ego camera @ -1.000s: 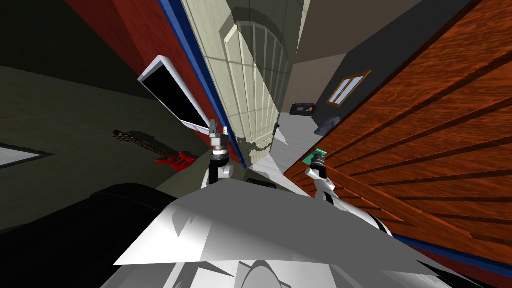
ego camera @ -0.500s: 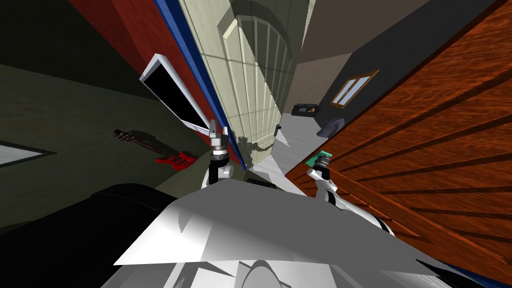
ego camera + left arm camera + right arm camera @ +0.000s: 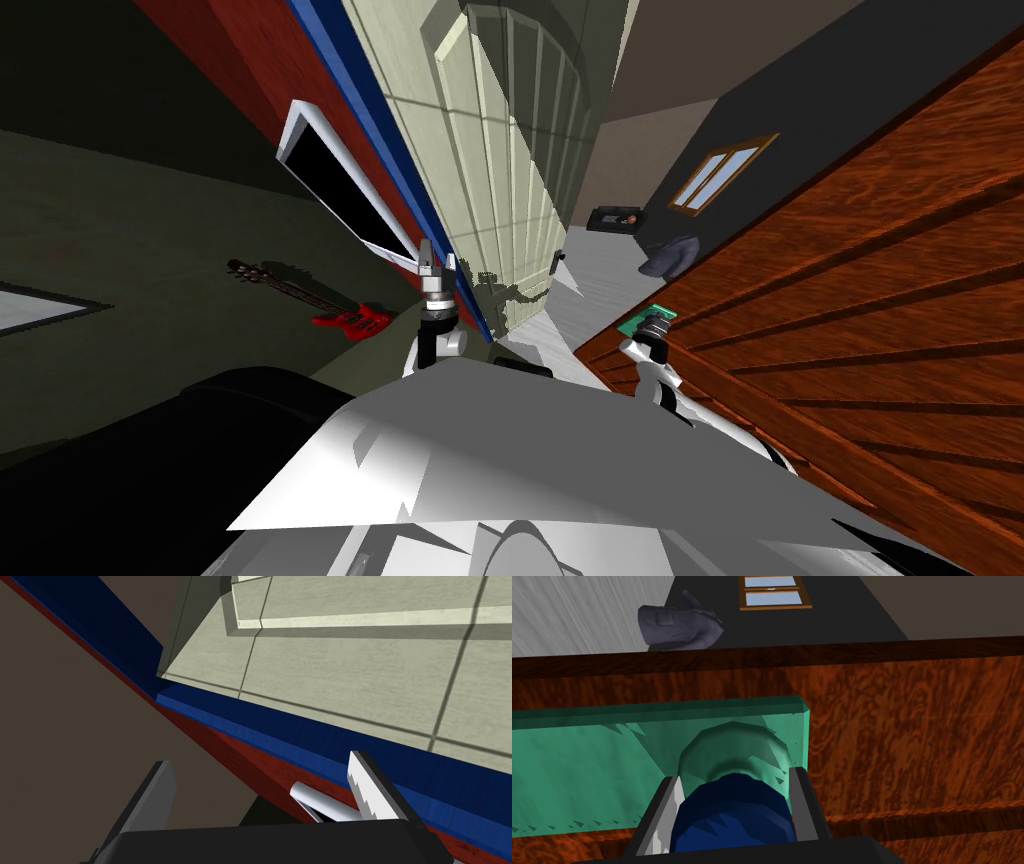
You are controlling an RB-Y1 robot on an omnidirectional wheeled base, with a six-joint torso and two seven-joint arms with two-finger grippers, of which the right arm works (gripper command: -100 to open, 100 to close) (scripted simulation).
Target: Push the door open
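A red-brown wooden door fills the right side of the head view. It carries a green plate with a blue knob. My right gripper is shut on that knob, one finger pressing each side; in the head view the right gripper sits at the door's near edge by the green plate. My left gripper is raised left of centre, open with nothing between its fingers, close to a blue frame strip.
A pale panelled door with a small dark handle stands ahead, edged by the blue frame. Between the two doors a pale floor leads to a grey garment, a dark box and a window. A red guitar lies at left.
The wooden door's edge has swung away to the right with my right gripper on its knob. The gap beside the pale door is wider. My left arm has held still.
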